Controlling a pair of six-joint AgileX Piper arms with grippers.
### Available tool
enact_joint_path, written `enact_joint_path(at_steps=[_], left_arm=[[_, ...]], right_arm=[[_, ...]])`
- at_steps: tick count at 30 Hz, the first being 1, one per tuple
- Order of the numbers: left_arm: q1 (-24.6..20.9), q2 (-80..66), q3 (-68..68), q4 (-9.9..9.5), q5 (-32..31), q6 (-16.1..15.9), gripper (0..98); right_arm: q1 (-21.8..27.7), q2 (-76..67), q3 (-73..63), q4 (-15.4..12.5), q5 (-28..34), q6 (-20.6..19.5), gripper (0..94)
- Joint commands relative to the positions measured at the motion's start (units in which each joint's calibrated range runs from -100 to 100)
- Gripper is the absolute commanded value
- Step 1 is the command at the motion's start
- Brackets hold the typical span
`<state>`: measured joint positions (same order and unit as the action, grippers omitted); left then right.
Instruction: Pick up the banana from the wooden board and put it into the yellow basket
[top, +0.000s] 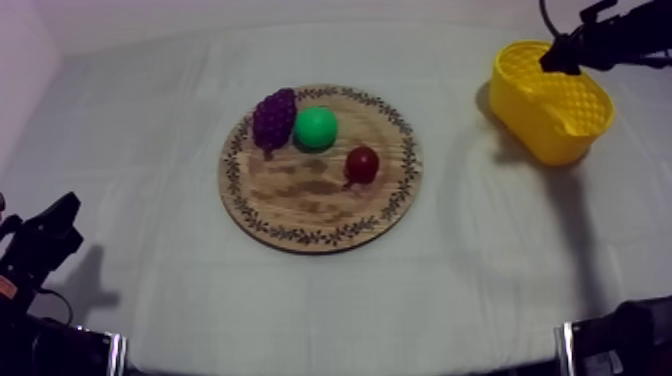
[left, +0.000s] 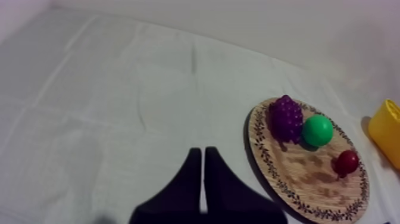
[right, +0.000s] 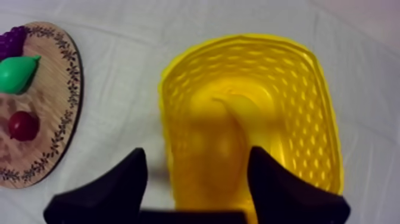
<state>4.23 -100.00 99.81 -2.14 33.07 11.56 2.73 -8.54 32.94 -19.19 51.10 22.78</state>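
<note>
The banana (right: 238, 113) lies inside the yellow basket (right: 321, 119), a curved yellow shape against the basket's floor. My right gripper (right: 197, 158) hangs open just above the basket, nothing between its fingers. From above, the right gripper (top: 556, 58) sits over the basket's (top: 560, 130) far rim at the table's right. The round wooden board (top: 300, 190) at the centre holds a bunch of grapes (top: 274, 118), a green pear (top: 316, 127) and a small red fruit (top: 361, 164). My left gripper (left: 199, 154) is shut on nothing, low at the left, well short of the board (left: 309, 179).
Grey-white cloth covers the table, with open cloth between the board and the basket and all around my left gripper (top: 60, 225). Parts of both arms sit dark at the lower corners of the top view.
</note>
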Motion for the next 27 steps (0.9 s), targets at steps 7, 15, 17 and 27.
enact_joint_path(at_steps=[7,15,17,27], left_arm=[[0.0,0.0,0.0,-0.03,0.0,0.0,0.1],[0.0,0.0,0.0,-0.03,0.0,0.0,0.1],[0.0,0.0,0.0,-0.03,0.0,0.0,0.1],[0.0,0.0,0.0,-0.03,0.0,0.0,0.1]], right_arm=[[-5.8,-17.2,13.0,3.1,-8.5,-3.0,39.0],[-14.4,-35.6,26.6,12.1,-14.4,-13.3,27.5],[-15.6,-39.8,28.8,13.7,-14.8,-15.2,23.5],[-14.5,-49.9,37.8,13.7,-17.4,-16.9,5.9]])
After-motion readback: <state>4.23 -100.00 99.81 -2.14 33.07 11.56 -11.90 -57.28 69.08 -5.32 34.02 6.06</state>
